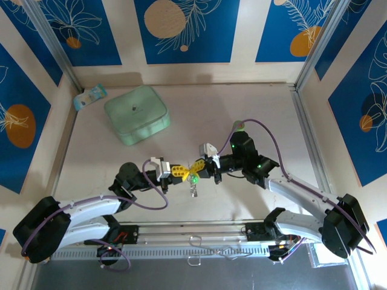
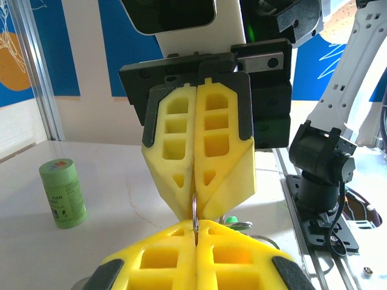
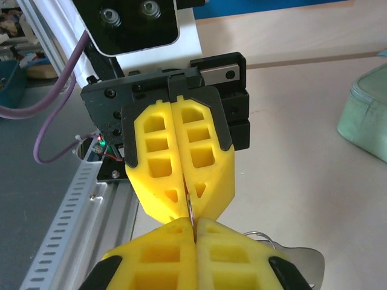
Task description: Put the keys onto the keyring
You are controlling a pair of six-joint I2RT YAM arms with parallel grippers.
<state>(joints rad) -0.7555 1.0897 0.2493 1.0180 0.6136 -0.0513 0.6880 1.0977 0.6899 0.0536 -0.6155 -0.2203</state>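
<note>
Both grippers meet tip to tip above the middle of the table. My left gripper (image 1: 183, 171) (image 2: 196, 232) is shut on a thin metal ring of the keyring (image 2: 195, 210), which stands edge-on between its yellow fingers. From the opposite side my right gripper (image 1: 201, 170) (image 3: 193, 225) is shut on the same ring (image 3: 190, 211). A green key head (image 1: 193, 179) (image 2: 230, 219) hangs just below the joined tips, with silvery metal (image 1: 195, 191) dangling under it. More ring loops (image 2: 243, 227) (image 3: 261, 235) peek out beside the fingers. A second key cannot be made out.
A mint-green square box (image 1: 136, 113) (image 3: 366, 115) sits at the back left, with a small blue-white packet (image 1: 89, 96) beyond it. A green cylinder (image 2: 62, 192) (image 1: 240, 125) stands upright behind the right arm. The metal rail (image 1: 199, 235) runs along the near edge.
</note>
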